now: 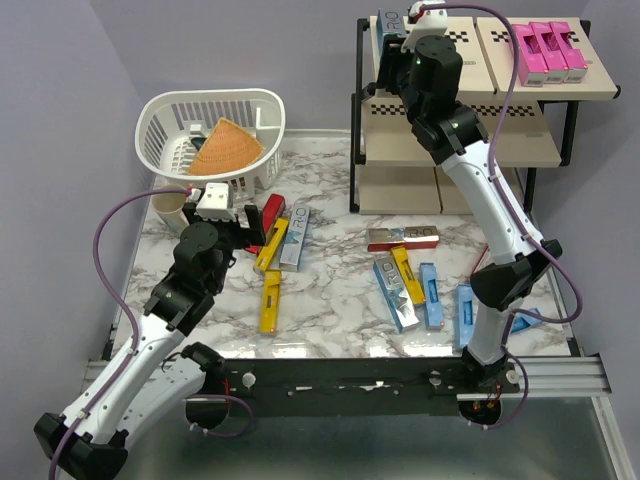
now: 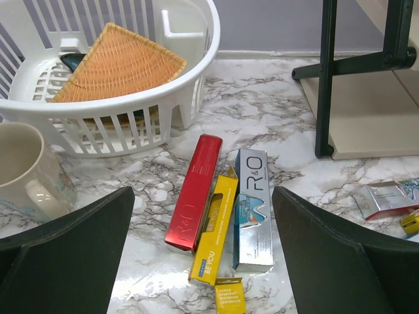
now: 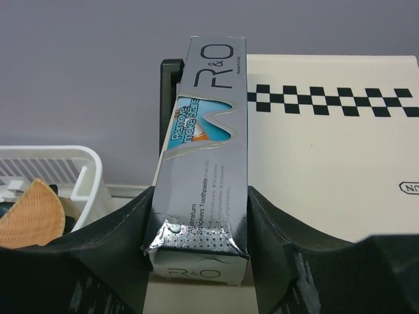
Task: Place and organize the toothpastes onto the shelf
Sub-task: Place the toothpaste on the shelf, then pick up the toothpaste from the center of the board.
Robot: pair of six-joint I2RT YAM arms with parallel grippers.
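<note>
My right gripper point(image 1: 392, 58) is opening around a shiny silver-blue R&O toothpaste carton point(image 3: 206, 150) at the left end of the shelf's point(image 1: 470, 150) top tier point(image 3: 327, 170). Three pink cartons point(image 1: 548, 50) lie on the top tier's right end. My left gripper point(image 1: 255, 235) is open and empty above a red carton point(image 2: 194, 193), a yellow carton point(image 2: 215, 226) and a silver carton point(image 2: 252, 209) lying side by side on the marble table. Another yellow carton point(image 1: 270, 302), a silver carton point(image 1: 403, 237) and several blue cartons point(image 1: 430, 295) lie mid-table.
A white plastic basket point(image 1: 160, 130) with an orange woven wedge point(image 1: 225, 148) stands at the back left. A beige cup point(image 2: 19, 170) stands beside it, close to my left finger. The shelf's black leg point(image 2: 325, 78) is right of the left gripper.
</note>
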